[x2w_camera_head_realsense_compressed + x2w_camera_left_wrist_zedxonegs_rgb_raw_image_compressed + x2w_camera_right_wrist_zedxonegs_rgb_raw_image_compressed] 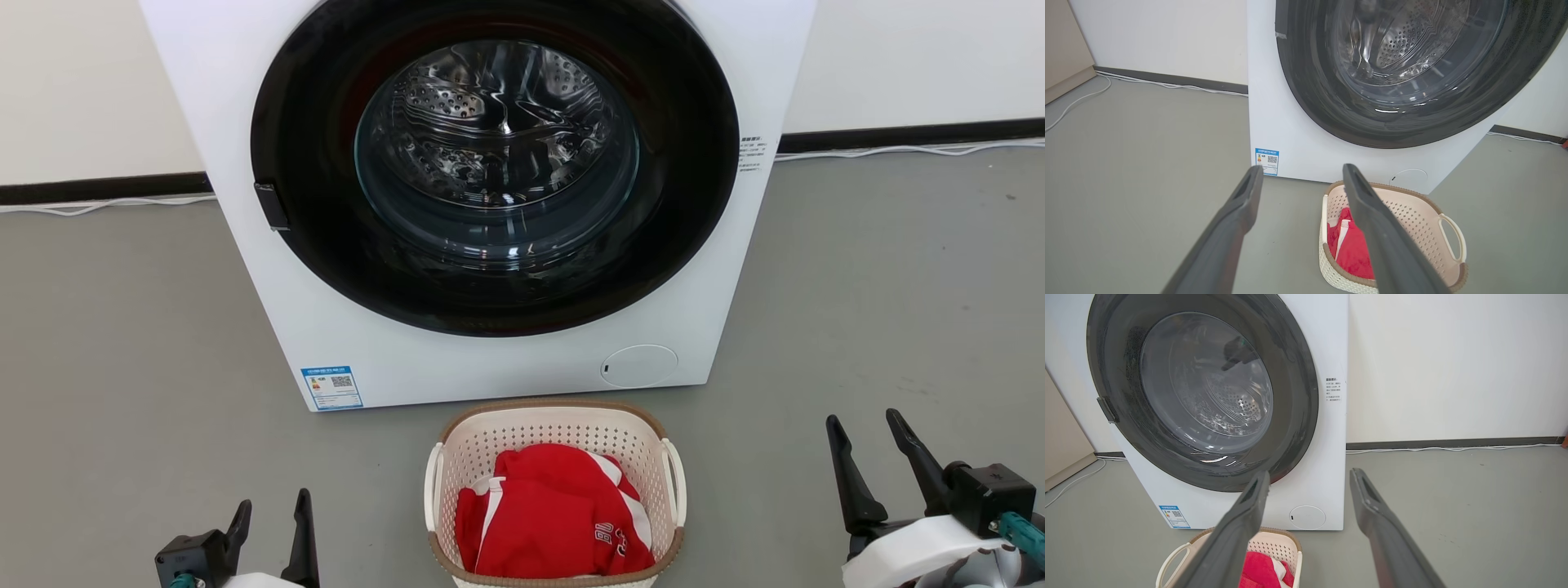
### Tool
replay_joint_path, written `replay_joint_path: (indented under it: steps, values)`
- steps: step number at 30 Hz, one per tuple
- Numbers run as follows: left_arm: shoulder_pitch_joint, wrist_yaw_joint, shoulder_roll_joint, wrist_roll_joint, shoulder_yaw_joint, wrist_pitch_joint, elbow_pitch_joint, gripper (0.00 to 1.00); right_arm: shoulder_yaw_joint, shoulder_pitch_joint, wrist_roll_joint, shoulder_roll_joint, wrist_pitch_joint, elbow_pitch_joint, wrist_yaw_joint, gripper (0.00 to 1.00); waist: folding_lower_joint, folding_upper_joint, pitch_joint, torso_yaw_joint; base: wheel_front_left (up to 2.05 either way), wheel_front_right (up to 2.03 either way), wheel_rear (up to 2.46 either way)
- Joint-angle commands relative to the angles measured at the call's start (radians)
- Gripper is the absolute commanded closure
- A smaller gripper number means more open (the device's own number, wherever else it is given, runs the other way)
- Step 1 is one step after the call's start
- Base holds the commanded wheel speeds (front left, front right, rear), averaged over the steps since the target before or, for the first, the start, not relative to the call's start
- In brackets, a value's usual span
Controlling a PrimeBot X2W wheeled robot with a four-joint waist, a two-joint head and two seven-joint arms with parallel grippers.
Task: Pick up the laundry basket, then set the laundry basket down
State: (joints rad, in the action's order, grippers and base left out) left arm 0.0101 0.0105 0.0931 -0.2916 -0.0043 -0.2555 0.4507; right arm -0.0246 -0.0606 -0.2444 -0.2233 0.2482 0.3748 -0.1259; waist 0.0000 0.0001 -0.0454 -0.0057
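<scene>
1. The laundry basket (539, 429) stands on the grey floor (122, 367) at 6 o'clock in the head view, just in front of the washing machine (326, 327), with a red garment (547, 523) bundled inside
2. The left gripper (273, 502) hovers at about 9 o'clock from the basket, well apart from it, its fingers spread and holding nothing
3. The right gripper (863, 418) sits at about 3 o'clock from the basket, also well apart, its fingers parted and empty
4. Handling, as I judge it: thin perforated plastic carrying one piece of cloth should be light; the walls will likely flex if squeezed, and smooth plastic may slip between narrow fingers
5. The best hold looks to be the white loops on the rim, the left loop handle (431, 482) at 9 o'clock and the right loop handle (676, 478) at 3 o'clock; taking both together should keep it level, since a one-sided lift would likely tip the basket and shift the garment
</scene>
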Motion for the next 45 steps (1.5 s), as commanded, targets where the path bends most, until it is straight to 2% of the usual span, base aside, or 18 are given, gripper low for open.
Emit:
replay_joint_path:
  steps: [1,3,4,11,15,20,45]
  values:
    - [0.027,0.01,0.008,0.011,0.034,-0.006,-0.022,0.0,-0.014,-0.006,0.013,-0.013,0.014,-0.019,-0.005,0.0,0.0,-0.0001,0.0,-0.001,0.0,0.0,0.0]
    - [0.03,0.019,0.005,0.015,0.037,-0.006,-0.025,0.0,-0.013,-0.007,0.014,-0.011,0.014,-0.019,-0.005,0.0,0.0,-0.0001,0.001,-0.002,0.0,0.0,0.0]
    - [0.0,0.017,-0.002,0.004,0.005,0.0,0.0,1.0,0.0,0.0,0.0,0.002,0.0,0.0,0.0,1.0,0.0,-0.0001,0.001,-0.002,0.0,0.0,0.0]
    - [-0.016,0.019,-0.018,-0.026,0.008,0.012,0.049,1.0,-0.006,0.023,-0.03,0.034,-0.012,0.046,0.002,1.0,0.0002,-0.0001,0.001,-0.003,0.0,0.0,0.0]
    - [-0.013,0.022,-0.019,-0.069,0.012,0.025,0.04,1.0,-0.001,0.021,-0.074,0.039,-0.024,0.039,0.002,1.0,0.0023,-0.0001,0.001,-0.002,0.0,0.0,0.0]
    - [-0.01,0.026,-0.02,-0.121,0.015,0.037,0.029,1.0,0.004,0.02,-0.128,0.045,-0.037,0.031,0.002,1.0,0.0002,-0.0001,0.005,-0.002,0.0,0.0,0.0]
    - [0.012,0.046,-0.025,-0.375,0.035,0.106,-0.022,1.0,0.031,0.006,-0.39,0.072,-0.105,-0.004,0.0,1.0,0.0,-0.0001,0.014,0.0,0.0,0.0,0.0]
